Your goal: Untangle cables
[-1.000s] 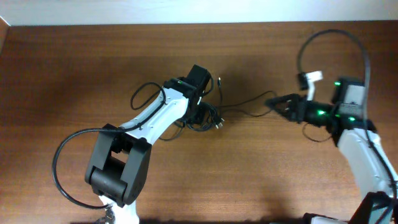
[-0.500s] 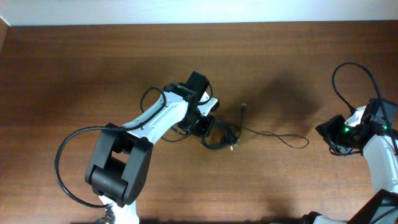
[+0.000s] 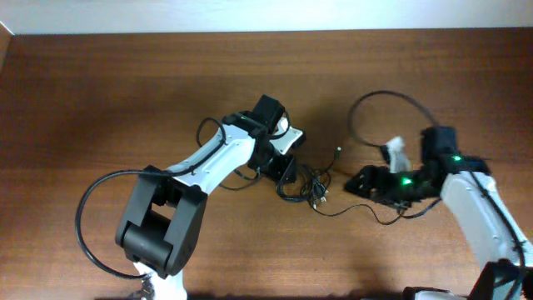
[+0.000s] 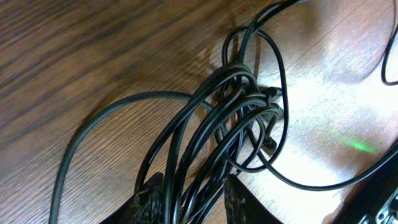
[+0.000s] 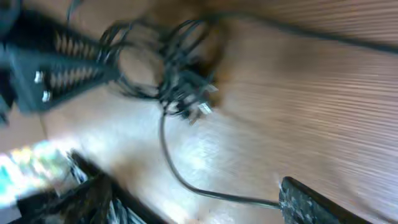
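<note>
Cables [image 3: 304, 183] lie knotted on the counter [image 3: 100, 100] right at the left tool [image 4: 194, 199], whose fingers stand apart with several strands running between them. Beyond the knot from the left tool, the right tool [image 5: 194, 186] gapes wide, gripping nothing.

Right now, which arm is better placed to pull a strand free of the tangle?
Right, probably: the right gripper is open beside the loose strand trailing from the tangle, while the left gripper straddles the tangle itself.
</note>
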You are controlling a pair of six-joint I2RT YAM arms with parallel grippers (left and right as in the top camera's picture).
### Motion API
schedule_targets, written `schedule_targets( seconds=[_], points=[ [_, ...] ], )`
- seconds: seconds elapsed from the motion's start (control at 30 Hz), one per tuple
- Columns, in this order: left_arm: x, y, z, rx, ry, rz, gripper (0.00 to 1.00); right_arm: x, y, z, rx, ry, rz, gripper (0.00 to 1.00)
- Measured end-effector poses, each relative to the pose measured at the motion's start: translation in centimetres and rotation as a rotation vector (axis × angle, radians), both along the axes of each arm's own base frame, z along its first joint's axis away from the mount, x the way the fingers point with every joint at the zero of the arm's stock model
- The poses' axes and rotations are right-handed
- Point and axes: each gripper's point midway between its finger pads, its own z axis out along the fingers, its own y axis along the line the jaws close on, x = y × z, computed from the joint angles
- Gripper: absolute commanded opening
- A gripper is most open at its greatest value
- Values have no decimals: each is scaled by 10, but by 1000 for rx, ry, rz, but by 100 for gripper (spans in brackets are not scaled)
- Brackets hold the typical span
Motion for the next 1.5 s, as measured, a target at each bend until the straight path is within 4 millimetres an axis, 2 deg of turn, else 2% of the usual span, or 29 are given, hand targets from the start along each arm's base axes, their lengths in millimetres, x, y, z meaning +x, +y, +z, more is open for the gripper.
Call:
schedule_targets(
  seconds=[0.03, 0.07, 0.13, 0.23, 0.33, 0.37, 0.47, 0.53, 0.57, 0.6, 0.63, 0.67, 0.73, 0.87, 0.97, 1.03, 1.1, 1.17, 1.23, 1.27, 1.4, 1.5],
  points=[
    [0, -2, 0, -3, -4, -4, 34, -4, 9, 0, -5, -7, 47, 86],
    [0, -3, 0, -4, -6, -6, 35, -10, 22, -1, -14, -18, 114, 92],
    [0, -3, 0, -4, -7, -6, 38, -20, 38, -6, -60, -35, 217, 93],
    [0, -3, 0, -4, -7, -6, 33, -32, 53, -13, -107, -39, 315, 93],
    [1, -4, 1, -7, -13, -3, 33, -41, 69, -30, -123, -5, 397, 83],
    [2, -4, 1, -9, -15, -3, 32, -43, 76, -36, -130, -6, 433, 77],
    [4, -5, 1, -15, -26, -3, 32, -47, 89, -45, -133, -13, 485, 76],
    [6, -6, 1, -18, -31, -3, 36, -48, 98, -54, -137, -21, 520, 73],
    [6, -6, 1, -18, -31, -3, 38, -47, 99, -58, -140, -18, 525, 67],
    [6, -6, 1, -18, -31, -3, 39, -47, 99, -59, -142, -14, 523, 56],
    [6, -6, 1, -18, -31, -3, 45, -47, 99, -63, -147, -6, 525, 47],
    [6, -6, 1, -17, -31, -3, 53, -46, 99, -66, -148, -6, 527, 31],
    [7, -4, -1, -4, -37, 4, 56, -45, 98, -69, -154, 1, 524, 4],
    [19, 7, -9, 66, -114, 2, 53, -45, 99, -69, -155, 1, 522, 4],
    [25, 9, -10, 87, -168, -39, 57, -45, 100, -68, -144, 2, 523, 4],
    [25, 9, -10, 96, -197, -95, 55, -50, 108, -61, -73, 0, 544, 4],
    [20, 3, -11, 97, -215, -145, 52, -58, 128, -40, 120, -28, 598, 4],
    [18, 0, -13, 99, -215, -167, 44, -56, 135, -18, 284, -39, 577, 4],
    [13, 0, -28, 116, -187, -186, 30, -45, 131, 0, 405, -53, 521, 4],
    [11, 1, -37, 127, -168, -194, 26, -42, 130, 6, 445, -64, 507, 4],
    [13, -1, -39, 124, -175, -198, 29, -20, 115, 44, 625, -182, 432, 4],
    [12, -1, -39, 123, -173, -195, 34, -1, 91, 71, 665, -307, 358, 4]
  ],
)
